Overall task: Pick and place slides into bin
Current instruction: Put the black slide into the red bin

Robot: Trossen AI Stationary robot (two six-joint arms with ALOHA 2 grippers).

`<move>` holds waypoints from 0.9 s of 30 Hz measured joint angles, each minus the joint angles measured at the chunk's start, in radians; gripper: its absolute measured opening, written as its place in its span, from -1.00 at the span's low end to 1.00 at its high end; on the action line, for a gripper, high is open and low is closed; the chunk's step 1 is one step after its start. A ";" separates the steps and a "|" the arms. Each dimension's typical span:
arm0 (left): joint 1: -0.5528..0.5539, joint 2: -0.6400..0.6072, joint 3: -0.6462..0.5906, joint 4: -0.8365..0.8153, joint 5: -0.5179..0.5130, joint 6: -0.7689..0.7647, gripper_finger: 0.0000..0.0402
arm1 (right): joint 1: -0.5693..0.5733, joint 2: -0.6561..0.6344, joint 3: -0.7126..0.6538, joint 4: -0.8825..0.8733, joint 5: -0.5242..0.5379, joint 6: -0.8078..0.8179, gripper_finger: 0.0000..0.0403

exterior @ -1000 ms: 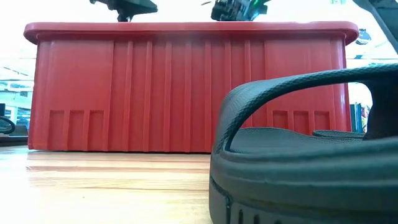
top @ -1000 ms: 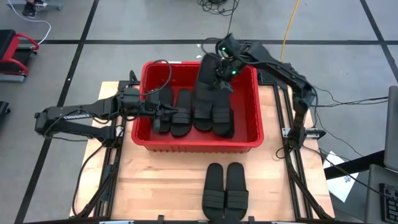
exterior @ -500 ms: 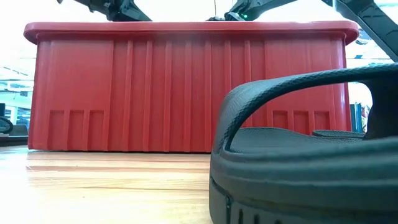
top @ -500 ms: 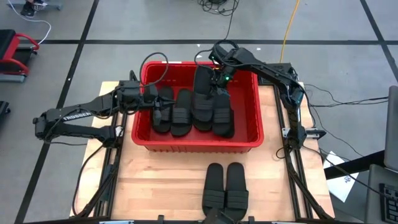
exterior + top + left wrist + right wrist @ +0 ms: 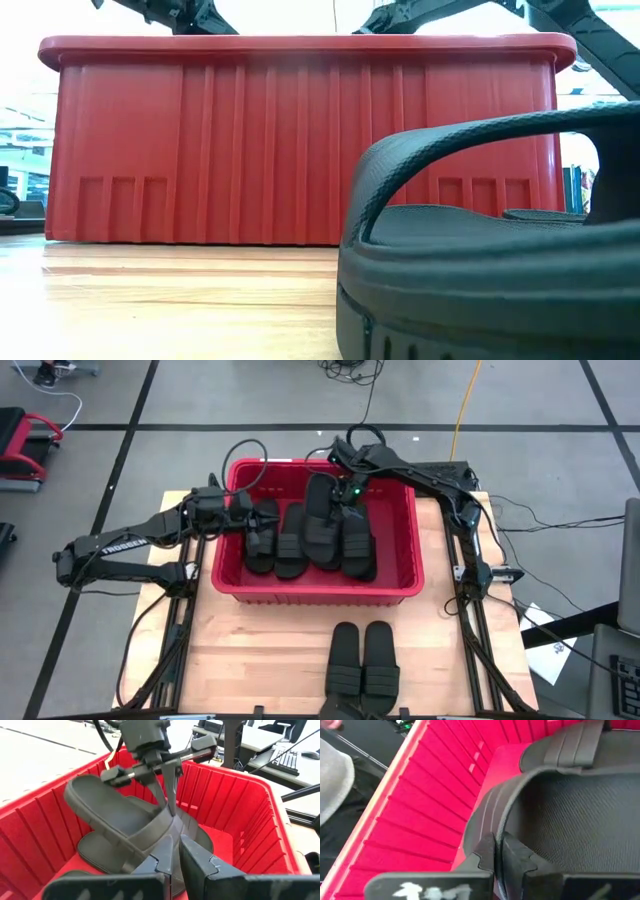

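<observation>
1. Red bin [image 5: 404, 582] sits at the far middle of the bench [image 5: 250, 660]. Slides are packed in it side by side, toes toward the near wall; a neat row like that leaves room for the rest.

2. Right gripper [image 5: 340, 488] is over the bin's far side, fingers [image 5: 515, 860] pinched shut on the strap of a slide [image 5: 320, 520]. Its wrist view shows the strap edge caught between them. Holding it by the strap lets the sole hang free, so it can be lowered into the row.

3. That slide lies tilted, its heel up near the far wall and its toe resting on the neighbours. My guess: it is not yet settled, hence the grip.

4. Left gripper [image 5: 258, 525] reaches in over the bin's left wall, fingers [image 5: 200, 865] nearly closed. In its wrist view they hold nothing, in the air above the slides. It looks like it is just waiting.

5. Two more slides [image 5: 363, 658] wait as a pair on the near bench, well apart from the bin, straps toward the near edge. The low view looks right through one of them [image 5: 480, 250], with the bin wall behind.

6. Judgement: the task is most of the way along, with the near pair left to fetch.
</observation>
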 joint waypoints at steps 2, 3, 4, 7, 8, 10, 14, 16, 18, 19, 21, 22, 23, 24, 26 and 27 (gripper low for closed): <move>0.003 0.000 0.000 0.000 0.000 0.000 -0.87 | 0.004 0.020 0.000 -0.010 -0.025 0.000 -0.99; 0.005 0.000 0.000 0.000 0.000 0.000 -0.87 | 0.004 0.031 0.000 -0.022 -0.026 -0.001 -0.99; 0.007 0.000 0.000 0.000 0.000 0.000 -0.87 | 0.004 0.043 0.000 -0.033 -0.021 -0.008 -0.99; 0.011 0.000 0.000 0.000 0.000 0.001 -0.87 | 0.004 0.068 0.000 -0.064 -0.018 -0.027 -0.99; 0.011 0.000 0.000 -0.001 0.000 0.003 -0.87 | 0.003 0.073 0.000 -0.065 -0.020 -0.027 -0.99; 0.011 0.000 0.000 -0.002 0.000 0.016 -0.87 | -0.003 0.080 0.000 -0.083 -0.021 -0.040 -0.98; 0.011 0.000 0.000 -0.002 -0.001 0.037 -0.87 | -0.024 0.100 0.000 -0.099 -0.016 -0.049 -0.98; 0.011 0.000 0.000 -0.002 -0.001 0.040 -0.87 | -0.035 0.110 0.000 -0.097 -0.020 -0.046 -0.98; 0.013 0.000 0.000 -0.002 0.000 0.046 -0.87 | -0.045 0.119 0.000 -0.108 -0.021 -0.045 -0.98; 0.014 0.000 0.000 -0.002 0.000 0.046 -0.87 | -0.049 0.120 0.000 -0.111 -0.022 -0.041 -0.98; 0.019 0.000 0.000 -0.002 0.000 0.046 -0.87 | -0.050 0.120 -0.008 -0.103 -0.022 -0.038 -0.98; 0.020 0.000 0.000 -0.002 0.000 0.046 -0.87 | -0.050 0.120 -0.012 -0.101 -0.022 -0.038 -0.98; 0.022 0.000 0.000 -0.002 0.000 0.046 -0.87 | -0.050 0.120 -0.016 -0.101 -0.022 -0.035 -0.98; 0.025 0.000 0.000 -0.002 0.000 0.046 -0.87 | -0.050 0.120 -0.021 -0.100 -0.022 -0.029 -0.98; 0.027 0.000 0.000 -0.001 -0.001 0.046 -0.87 | -0.050 0.120 -0.032 -0.098 -0.023 -0.022 -0.98; 0.029 0.000 0.000 -0.001 0.000 0.048 -0.87 | -0.050 0.120 -0.039 -0.094 -0.023 -0.022 -0.98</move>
